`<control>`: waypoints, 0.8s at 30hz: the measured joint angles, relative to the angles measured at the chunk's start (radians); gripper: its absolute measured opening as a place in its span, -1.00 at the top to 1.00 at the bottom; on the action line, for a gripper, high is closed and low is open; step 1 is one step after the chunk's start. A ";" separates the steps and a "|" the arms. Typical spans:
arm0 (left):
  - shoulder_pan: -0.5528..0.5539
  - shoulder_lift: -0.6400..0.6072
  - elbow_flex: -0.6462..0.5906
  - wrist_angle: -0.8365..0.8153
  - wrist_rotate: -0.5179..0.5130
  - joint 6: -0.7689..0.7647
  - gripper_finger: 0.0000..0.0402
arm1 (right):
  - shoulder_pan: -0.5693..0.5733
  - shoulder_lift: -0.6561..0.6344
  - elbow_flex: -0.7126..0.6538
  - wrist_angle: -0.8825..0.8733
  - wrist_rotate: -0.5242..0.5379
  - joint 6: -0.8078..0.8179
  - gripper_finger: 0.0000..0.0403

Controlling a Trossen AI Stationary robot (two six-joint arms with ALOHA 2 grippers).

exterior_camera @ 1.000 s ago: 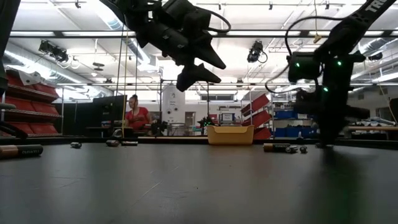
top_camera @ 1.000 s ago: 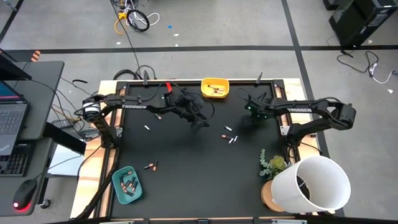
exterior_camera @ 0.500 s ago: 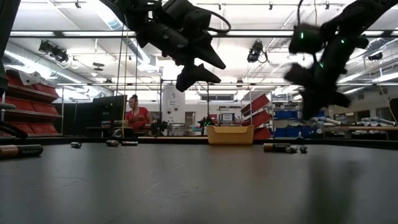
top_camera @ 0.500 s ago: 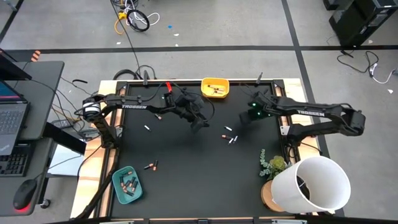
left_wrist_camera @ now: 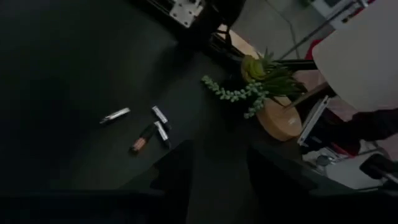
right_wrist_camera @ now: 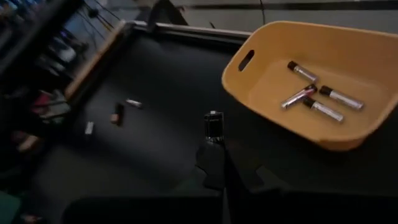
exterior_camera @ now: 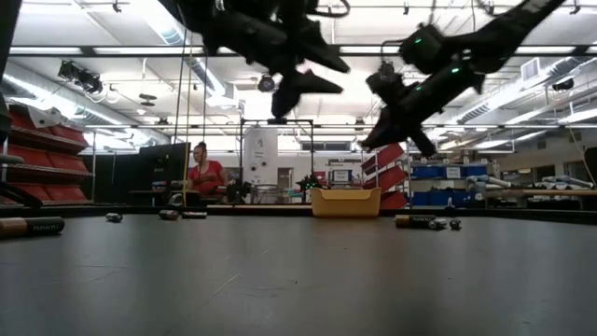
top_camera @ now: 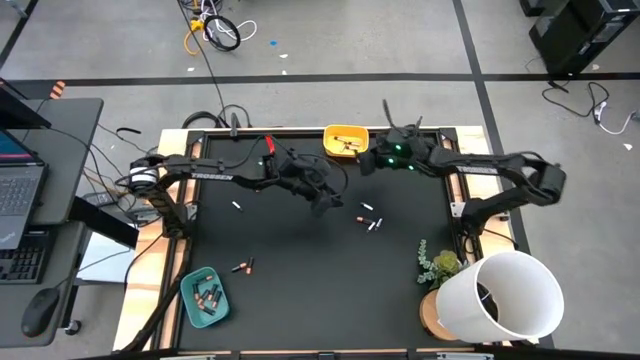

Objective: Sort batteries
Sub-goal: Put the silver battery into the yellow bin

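Clamped upright between the right gripper's (right_wrist_camera: pixel 214 148) closed fingers is one battery (right_wrist_camera: pixel 213 124), dark-bodied with a pale cap, hanging above the black table (top_camera: pixel 300 290) just beside the yellow tray (right_wrist_camera: pixel 348 68); in the high view that gripper (top_camera: pixel 366 165) sits at the far edge of the table, next to the same tray (top_camera: pixel 346 141); four silvery batteries with dark ends (right_wrist_camera: pixel 314 96) lie together on the tray's floor. Near the table's middle a small cluster of loose batteries (top_camera: pixel 369 218) rests on the surface; the left wrist view shows it as three silvery ones and a copper-and-black one (left_wrist_camera: pixel 142 137), close together. Two more loose batteries lie nearer the left side, one pale (top_camera: pixel 237 206), and a copper pair (top_camera: pixel 242 266) sits toward the front; beyond them the teal tray (top_camera: pixel 204 297) at the front-left corner holds several copper-and-black batteries. The left gripper (top_camera: pixel 322 203) hovers above the table just left of the central cluster, its fingers (left_wrist_camera: pixel 174 174) parted with nothing between them. At the right front corner stand a small green plant (top_camera: pixel 438 265) on a wooden base and a large white cylinder (top_camera: pixel 505 295); in the low view a person in red (exterior_camera: pixel 202 175) is at a desk far behind the table.
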 joint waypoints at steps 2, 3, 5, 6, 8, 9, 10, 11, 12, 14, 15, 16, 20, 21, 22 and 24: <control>-0.003 -0.039 0.000 -0.050 -0.026 0.008 0.23 | -0.011 0.070 0.057 -0.022 -0.002 -0.031 1.00; -0.003 -0.061 0.000 -0.076 -0.037 0.012 0.25 | -0.020 0.102 0.086 -0.036 -0.001 -0.043 1.00; 0.001 -0.103 0.000 -0.147 -0.066 0.031 0.28 | -0.035 0.169 0.148 -0.068 0.005 -0.068 1.00; 0.004 -0.123 0.000 -0.175 -0.084 0.042 0.29 | -0.046 0.202 0.180 -0.075 0.006 -0.083 1.00; 0.005 -0.162 0.000 -0.236 -0.124 0.063 0.30 | -0.063 0.267 0.232 -0.097 0.013 -0.107 1.00; 0.006 -0.178 0.000 -0.268 -0.145 0.069 0.30 | -0.074 0.298 0.258 -0.104 0.018 -0.114 1.00; 0.006 -0.191 0.000 -0.295 -0.166 0.075 0.30 | -0.083 0.327 0.280 -0.111 0.024 -0.122 1.00; 0.006 -0.202 0.000 -0.320 -0.183 0.081 0.30 | -0.093 0.354 0.301 -0.121 0.027 -0.127 1.00; 0.006 -0.211 0.000 -0.349 -0.192 0.086 0.30 | -0.104 0.379 0.321 -0.132 0.028 -0.128 1.00; 0.005 -0.228 0.000 -0.396 -0.211 0.089 0.30 | -0.123 0.425 0.355 -0.142 0.028 -0.128 1.00; 0.005 -0.236 0.000 -0.407 -0.216 0.090 0.30 | -0.132 0.445 0.369 -0.160 0.028 -0.128 1.00; 0.004 -0.243 0.000 -0.423 -0.226 0.093 0.30 | -0.138 0.463 0.382 -0.181 0.028 -0.128 1.00; 0.005 -0.248 0.000 -0.434 -0.235 0.116 0.30 | -0.158 0.501 0.424 -0.223 0.020 -0.130 0.96; 0.005 -0.250 0.000 -0.434 -0.235 0.119 0.30 | -0.160 0.504 0.432 -0.225 0.020 -0.130 0.94; 0.005 -0.251 0.000 -0.428 -0.234 0.122 0.30 | -0.161 0.504 0.437 -0.231 0.018 -0.130 0.91; 0.005 -0.252 0.000 -0.424 -0.234 0.137 0.30 | -0.161 0.504 0.444 -0.249 0.016 -0.131 0.84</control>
